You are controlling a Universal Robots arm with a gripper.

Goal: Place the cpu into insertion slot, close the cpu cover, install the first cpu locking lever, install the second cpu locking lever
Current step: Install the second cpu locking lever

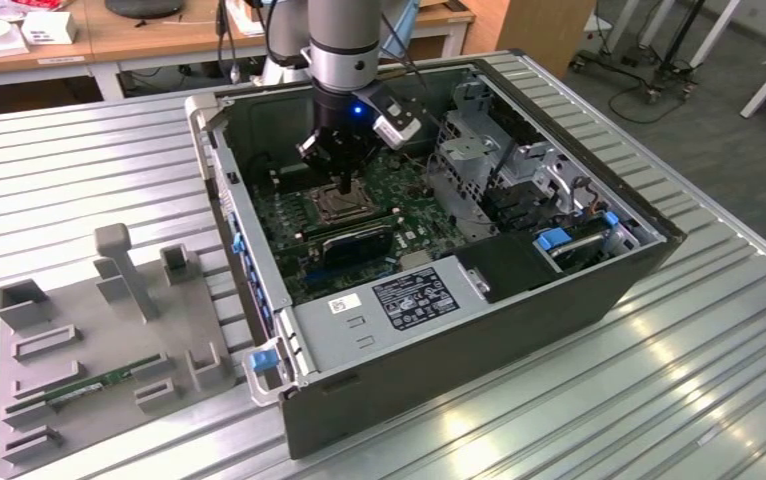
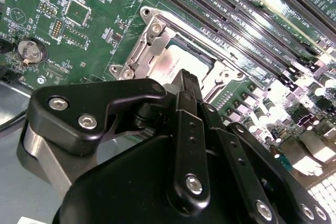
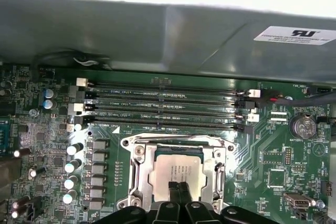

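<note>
The cpu [image 3: 176, 167] shows its dull silver face in the middle of the insertion slot [image 3: 137, 153] on the green board. The silver cpu cover [image 3: 218, 170] lies flat around it, with the chip showing through its cut-out. My gripper [image 3: 177, 191] hangs just above the near edge of the chip, its two black fingers pressed together with nothing between them. In the second wrist view the gripper [image 2: 185, 78] ends over the cpu [image 2: 186, 61] inside the cover [image 2: 152, 38]. The exterior view has the gripper [image 1: 346, 186] reaching down into the open computer case over the slot [image 1: 334, 208].
Long black memory slots [image 3: 168, 106] run beside the socket, with a row of capacitors [image 3: 73, 166] and a coin battery [image 3: 303, 125] nearby. The case walls [image 1: 423, 340] enclose the board. A grey fixture [image 1: 103, 330] with a memory stick [image 1: 96, 385] stands at the exterior view's left.
</note>
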